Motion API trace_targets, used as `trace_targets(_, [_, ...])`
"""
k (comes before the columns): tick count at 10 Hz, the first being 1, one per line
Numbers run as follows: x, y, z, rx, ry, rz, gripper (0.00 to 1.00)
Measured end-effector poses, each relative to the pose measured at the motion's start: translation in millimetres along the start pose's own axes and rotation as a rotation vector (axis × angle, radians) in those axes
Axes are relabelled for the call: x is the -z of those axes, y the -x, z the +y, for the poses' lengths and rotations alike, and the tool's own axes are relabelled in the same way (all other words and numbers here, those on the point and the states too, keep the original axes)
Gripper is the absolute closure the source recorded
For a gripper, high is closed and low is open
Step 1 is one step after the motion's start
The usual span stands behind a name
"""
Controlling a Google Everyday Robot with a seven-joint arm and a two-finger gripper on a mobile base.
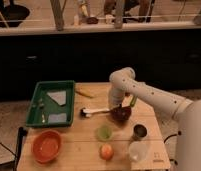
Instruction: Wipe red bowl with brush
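The red bowl [122, 114] is small, dark maroon and glossy, and sits right of centre on the wooden table [79, 147]. The brush [94, 111] has a white handle and a dark head. It lies flat on the table, with its head to the left and its handle reaching towards the bowl's left rim. My gripper [117, 106] hangs down from the white arm, right at the bowl's upper left rim and by the handle's end. Whether it holds the brush does not show.
A green tray [40, 110] with small items stands at the left. A wider orange-red bowl [46, 145] is at the front left. A green cup [104, 132], a fruit [107, 151], a metal cup [139, 131] and a clear glass [137, 150] stand in front of the maroon bowl. A yellow item [85, 93] lies at the back.
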Motion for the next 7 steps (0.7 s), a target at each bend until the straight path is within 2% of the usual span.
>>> trace_targets(1, [0.7,0.1,-1.0,0.0,-0.001,0.0,0.89])
trace_targets(3, [2.2,0.7,-7.9,0.006,-0.004,-0.004,0.65])
trace_targets(7, [3.6,0.1,-16.5,0.013,-0.008,-0.034,0.27])
